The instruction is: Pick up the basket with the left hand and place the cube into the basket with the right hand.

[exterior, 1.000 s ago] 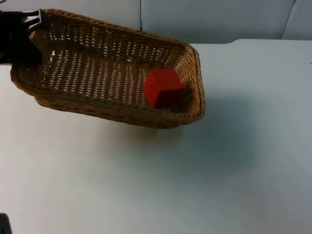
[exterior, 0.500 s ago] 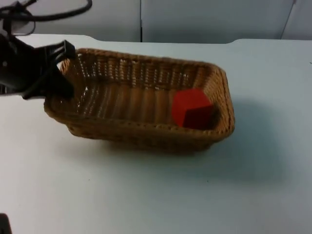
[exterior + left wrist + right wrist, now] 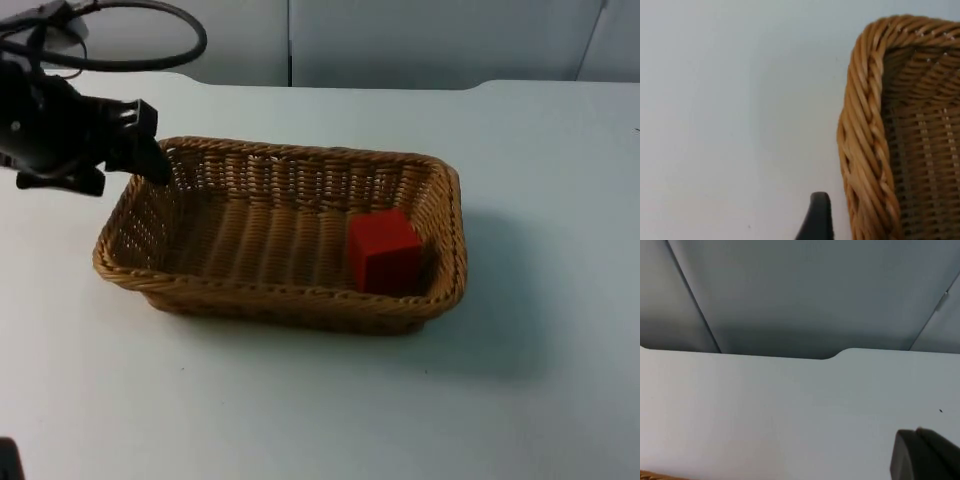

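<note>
The wicker basket (image 3: 270,293) rests flat on the white table, left of centre. A red cube (image 3: 383,250) lies inside it at its right end. My left gripper (image 3: 150,148) is at the basket's far left corner, open, one finger outside the rim. In the left wrist view a black fingertip (image 3: 817,220) stands just beside the basket's woven rim (image 3: 865,125), a thin gap between them. My right gripper (image 3: 925,455) is shut and holds nothing, hanging over bare table and facing the partition wall.
The grey partition wall (image 3: 420,40) closes off the table's far edge behind the basket. White table top (image 3: 330,410) stretches in front of and to the right of the basket.
The basket, tilted and raised a second ago, has come down level onto the table and shifted right. The left gripper followed it into view and its jaws have opened off the rim.
</note>
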`<action>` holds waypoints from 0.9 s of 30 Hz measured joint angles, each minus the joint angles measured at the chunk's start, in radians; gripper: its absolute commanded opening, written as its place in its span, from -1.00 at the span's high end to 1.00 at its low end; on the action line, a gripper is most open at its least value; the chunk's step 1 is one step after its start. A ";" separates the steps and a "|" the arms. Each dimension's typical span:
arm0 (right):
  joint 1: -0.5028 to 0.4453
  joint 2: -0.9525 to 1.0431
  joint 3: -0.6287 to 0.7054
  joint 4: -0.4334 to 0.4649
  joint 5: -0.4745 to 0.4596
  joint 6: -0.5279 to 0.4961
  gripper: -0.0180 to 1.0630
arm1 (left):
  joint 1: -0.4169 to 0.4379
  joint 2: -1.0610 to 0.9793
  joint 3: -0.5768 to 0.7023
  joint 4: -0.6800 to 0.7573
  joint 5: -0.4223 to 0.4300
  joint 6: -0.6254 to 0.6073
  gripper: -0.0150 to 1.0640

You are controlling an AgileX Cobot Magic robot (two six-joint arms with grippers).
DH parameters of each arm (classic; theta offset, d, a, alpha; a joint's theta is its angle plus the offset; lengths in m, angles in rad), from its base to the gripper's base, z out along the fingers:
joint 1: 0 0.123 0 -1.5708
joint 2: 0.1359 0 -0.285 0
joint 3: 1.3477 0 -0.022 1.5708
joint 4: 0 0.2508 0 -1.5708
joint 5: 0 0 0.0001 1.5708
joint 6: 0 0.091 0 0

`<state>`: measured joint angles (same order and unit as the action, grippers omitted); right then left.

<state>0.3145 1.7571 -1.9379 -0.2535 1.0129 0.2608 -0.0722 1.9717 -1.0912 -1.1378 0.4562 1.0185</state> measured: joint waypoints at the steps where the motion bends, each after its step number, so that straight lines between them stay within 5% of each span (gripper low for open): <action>1: 0.000 0.000 0.000 -0.002 0.000 0.000 0.97 | 0.000 0.000 -0.023 0.071 -0.004 -0.050 -0.31; 4: 0.000 0.000 0.000 -0.004 0.000 -0.002 0.97 | 0.000 -0.006 -0.085 0.286 -0.007 -0.220 0.16; 5: 0.000 0.000 0.000 -0.006 0.000 -0.002 0.97 | 0.000 -0.011 -0.112 0.387 -0.004 -0.306 0.16; 7: 0.000 0.000 0.000 -0.022 0.002 0.000 0.97 | 0.000 -0.035 -0.172 0.631 0.015 -0.492 0.74; 8: 0.000 0.000 0.000 -0.022 0.002 0.000 0.97 | 0.000 -0.035 -0.172 0.631 0.015 -0.492 0.97; 11: 0.000 -0.015 0.000 -0.108 0.016 0.063 0.97 | 0.000 -0.116 -0.212 0.865 0.058 -0.664 0.97; 20: 0.000 -0.201 0.000 -0.229 0.093 0.145 0.97 | 0.000 -0.447 -0.200 0.935 0.188 -0.713 0.97; 27: 0.000 -0.531 0.259 -0.313 0.052 0.201 0.97 | 0.000 -1.012 0.027 1.065 0.203 -0.787 0.97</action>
<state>0.3145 1.2265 -1.6785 -0.5661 1.0652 0.4614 -0.0722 0.9593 -1.0639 -0.0730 0.6591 0.2315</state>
